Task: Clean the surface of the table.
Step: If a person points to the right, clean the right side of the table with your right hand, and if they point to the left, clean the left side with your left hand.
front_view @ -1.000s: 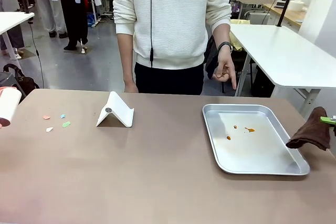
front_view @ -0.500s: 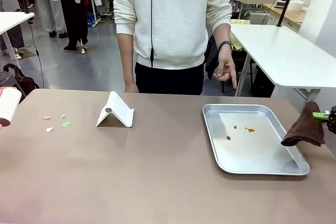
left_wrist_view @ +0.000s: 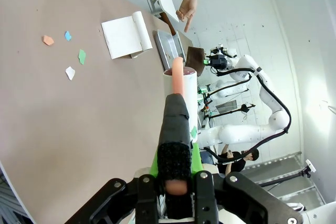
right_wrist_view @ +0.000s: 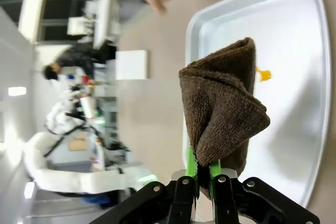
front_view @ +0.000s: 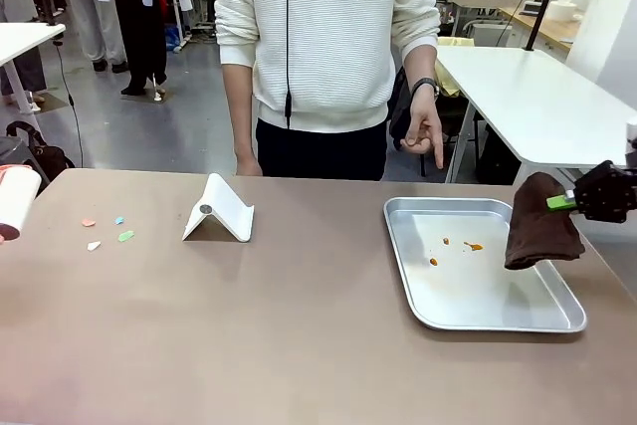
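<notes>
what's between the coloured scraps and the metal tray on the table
The white folded stand stands on the table between the coloured scraps and the tray; the front view shows it.

- The right gripper (front_view: 562,202) reaches in level from the robot's right, its fingertips pointing toward the robot's left.
- Its fingers (right_wrist_view: 181,196) are pressed together, the green pads pinching a fold of a brown cloth (right_wrist_view: 223,108) that bunches out beyond the fingertips.
- The left gripper (left_wrist_view: 175,162) has its fingers (left_wrist_view: 206,203) clamped on the black handle (left_wrist_view: 175,129) of a white roller (left_wrist_view: 190,93), which extends straight out past the fingertips.
- The left wrist view shows the white right arm (left_wrist_view: 262,85) bent at the elbow.
</notes>
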`<state>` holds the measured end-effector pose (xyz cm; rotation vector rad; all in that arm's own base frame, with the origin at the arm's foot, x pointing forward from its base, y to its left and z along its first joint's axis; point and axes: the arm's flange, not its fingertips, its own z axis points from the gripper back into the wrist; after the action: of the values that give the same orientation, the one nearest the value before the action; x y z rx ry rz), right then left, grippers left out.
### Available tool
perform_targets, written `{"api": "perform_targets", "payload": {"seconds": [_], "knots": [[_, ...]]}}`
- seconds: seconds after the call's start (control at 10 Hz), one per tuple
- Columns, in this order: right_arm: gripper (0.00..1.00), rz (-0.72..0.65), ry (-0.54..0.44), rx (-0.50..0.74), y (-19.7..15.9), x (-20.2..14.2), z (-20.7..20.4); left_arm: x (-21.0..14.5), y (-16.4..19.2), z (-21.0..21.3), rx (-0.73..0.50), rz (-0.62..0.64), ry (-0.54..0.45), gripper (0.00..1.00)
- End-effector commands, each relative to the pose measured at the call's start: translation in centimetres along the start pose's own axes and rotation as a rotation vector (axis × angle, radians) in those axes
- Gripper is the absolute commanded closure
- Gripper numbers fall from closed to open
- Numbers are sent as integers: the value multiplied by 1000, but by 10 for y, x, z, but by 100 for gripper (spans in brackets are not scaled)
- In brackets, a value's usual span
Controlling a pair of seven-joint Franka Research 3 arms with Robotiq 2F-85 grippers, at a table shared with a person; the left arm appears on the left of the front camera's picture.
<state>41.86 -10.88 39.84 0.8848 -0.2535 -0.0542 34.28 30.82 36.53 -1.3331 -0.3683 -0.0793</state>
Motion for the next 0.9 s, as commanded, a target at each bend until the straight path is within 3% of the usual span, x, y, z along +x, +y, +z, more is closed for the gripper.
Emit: {"api": "perform_targets", "payload": {"seconds": [0.0, 0.4, 0.5, 0.8], "knots": [[90, 12, 96, -239, 25, 20, -5, -2, -4, 0, 3, -19, 8, 100], [90, 13, 54, -617, 64, 48, -43, -2, -4, 0, 3, -19, 8, 100], [90, 12, 26, -677, 65, 55, -54, -2, -4, 0, 3, -19, 8, 100], [90, 56, 82, -740, 59, 63, -94, -2, -4, 0, 3, -19, 8, 100]]}}
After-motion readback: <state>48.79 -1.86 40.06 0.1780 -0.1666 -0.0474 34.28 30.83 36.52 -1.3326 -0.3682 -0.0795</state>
